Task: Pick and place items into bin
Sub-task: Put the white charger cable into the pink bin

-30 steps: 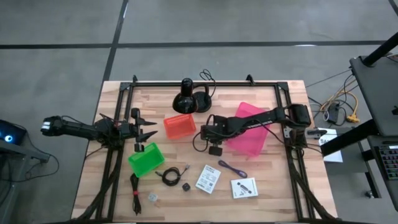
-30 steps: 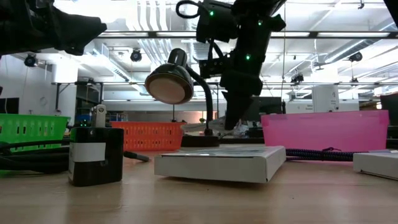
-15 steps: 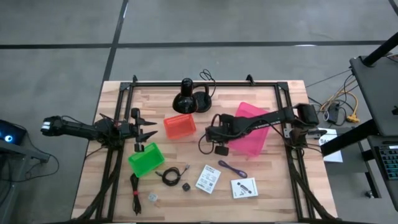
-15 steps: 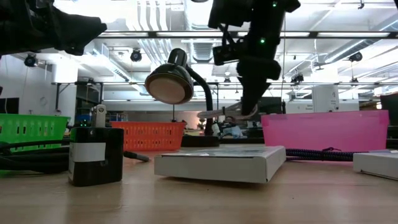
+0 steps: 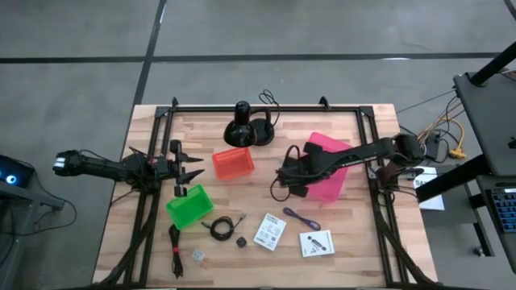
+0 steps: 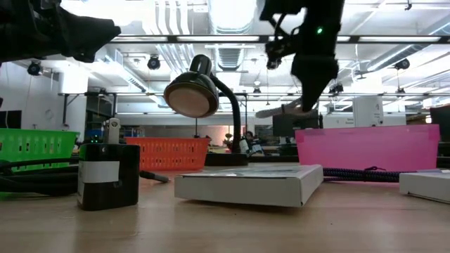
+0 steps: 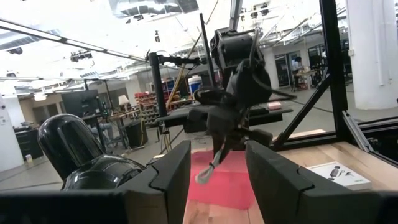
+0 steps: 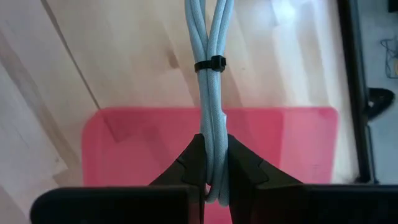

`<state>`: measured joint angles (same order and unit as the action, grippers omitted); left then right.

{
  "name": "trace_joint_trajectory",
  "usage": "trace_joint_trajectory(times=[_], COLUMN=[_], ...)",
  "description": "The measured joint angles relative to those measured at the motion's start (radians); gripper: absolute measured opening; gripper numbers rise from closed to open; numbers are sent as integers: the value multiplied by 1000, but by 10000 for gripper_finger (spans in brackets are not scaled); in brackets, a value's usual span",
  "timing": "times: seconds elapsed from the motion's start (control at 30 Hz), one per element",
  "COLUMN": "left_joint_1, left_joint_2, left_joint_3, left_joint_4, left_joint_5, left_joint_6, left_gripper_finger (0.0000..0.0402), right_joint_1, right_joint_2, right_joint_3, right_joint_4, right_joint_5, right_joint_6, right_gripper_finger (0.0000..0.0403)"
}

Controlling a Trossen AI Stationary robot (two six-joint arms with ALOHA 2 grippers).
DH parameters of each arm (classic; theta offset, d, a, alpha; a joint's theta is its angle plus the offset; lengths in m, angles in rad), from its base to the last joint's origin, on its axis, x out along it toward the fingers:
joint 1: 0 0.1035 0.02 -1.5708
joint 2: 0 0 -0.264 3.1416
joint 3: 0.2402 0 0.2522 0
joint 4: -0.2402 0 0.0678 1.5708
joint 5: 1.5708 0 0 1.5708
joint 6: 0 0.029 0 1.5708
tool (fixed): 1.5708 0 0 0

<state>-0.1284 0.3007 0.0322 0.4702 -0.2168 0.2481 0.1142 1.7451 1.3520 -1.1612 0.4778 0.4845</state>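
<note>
My right gripper (image 5: 292,180) hangs above the table at the pink bin's (image 5: 329,176) left edge, shut on a pale grey bundled cable (image 8: 211,87) bound by a black tie (image 8: 210,64). The cable also shows in the low view (image 6: 283,110) and the left wrist view (image 7: 212,169). My left gripper (image 5: 192,171) waits open at the table's left side. Lying on the table near the front are two white cards (image 5: 269,231) (image 5: 317,242), a purple strap (image 5: 301,217), a black coiled cable (image 5: 218,229) and a tiny black cube (image 5: 241,241). My right gripper pinches the pale cable bundle between its two fingers, just below the black tie, at a stretch of the doubled strands (image 8: 211,142). The fingers (image 8: 186,163) slant down from above and lie along the bundle. The cable sticks out past the fingertips, lifted clear of table and bin.
An orange bin (image 5: 232,163) and a green bin (image 5: 190,206) stand left of centre. A black lamp with a round base (image 5: 244,129) and cord sits at the far edge. A small clear piece (image 5: 197,255) lies at the near left. Black frame rails run along both sides.
My right gripper has risen and moved toward the table's right edge, from beside the orange bin to the pink bin's left edge, turning as it went. It stays shut on the pale cable, which has travelled with it, clear of the table.
</note>
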Motion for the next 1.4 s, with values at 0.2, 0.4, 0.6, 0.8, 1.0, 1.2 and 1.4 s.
trace_joint_trajectory(times=[0.2,0.4,0.6,0.8,1.0,1.2,1.4], left_joint_1=[0,0,0,0,0,0,0], left_joint_2=[0,2,4,4,4,5,4], left_joint_3=[0,0,0,0,0,0,0], left_joint_4=[-1,-1,1,0,1,0,1], left_joint_5=[0,0,0,0,0,0,0], left_joint_6=[0,0,0,0,0,0,0], left_gripper_finger=[140,140,140,140,140,140,140], right_joint_1=[20,19,19,18,-7,-70,-136], right_joint_2=[-90,-193,-308,-404,-455,-461,-460], right_joint_3=[-55,-159,-285,-397,-472,-519,-542], right_joint_4=[-14,-11,-5,1,24,31,53], right_joint_5=[21,22,23,24,24,23,21], right_joint_6=[13,50,120,173,197,189,130], right_gripper_finger=[24,24,24,24,24,24,24])
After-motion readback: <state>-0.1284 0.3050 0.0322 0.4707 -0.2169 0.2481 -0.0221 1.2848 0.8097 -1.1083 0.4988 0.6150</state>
